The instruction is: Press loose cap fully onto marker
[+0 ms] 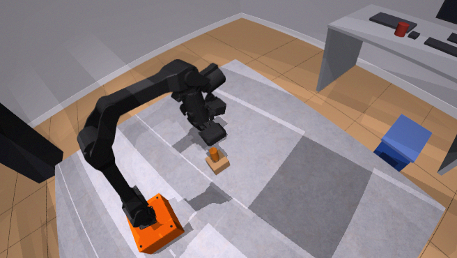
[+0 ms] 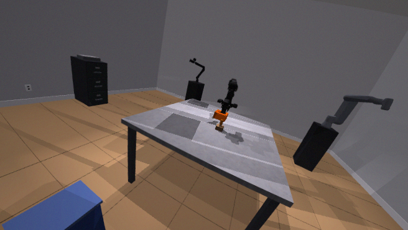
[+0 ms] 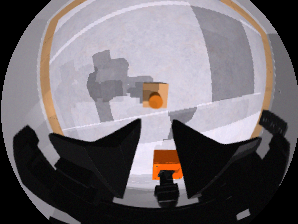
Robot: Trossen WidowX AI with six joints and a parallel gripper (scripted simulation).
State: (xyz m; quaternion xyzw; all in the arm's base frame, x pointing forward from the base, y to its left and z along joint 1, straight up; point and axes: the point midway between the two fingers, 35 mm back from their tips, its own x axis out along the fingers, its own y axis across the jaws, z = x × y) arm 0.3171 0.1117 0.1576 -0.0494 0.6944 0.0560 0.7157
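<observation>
An orange cylinder, the capped marker by its look [image 1: 214, 154] [image 2: 221, 123] [image 3: 156, 101], stands upright in the tan holder block [image 1: 218, 169] [image 2: 219, 128] [image 3: 155, 88]. No separate cap shows lying on the table. How far the cap is seated cannot be told. My gripper [image 3: 156, 123] is open, its two black fingers apart with nothing between them. In the top view, the gripper [image 1: 212, 139] is above and behind the block, apart from the orange cylinder.
The arm's orange base [image 1: 158, 223] [image 3: 166, 164] stands on the grey table [image 1: 265, 115] [image 2: 177, 146]. A blue box [image 1: 407, 134] [image 2: 56, 208] is on the floor beyond the table's edge. A white desk [image 1: 348, 24] with a red cup [image 1: 401, 29] stands farther off.
</observation>
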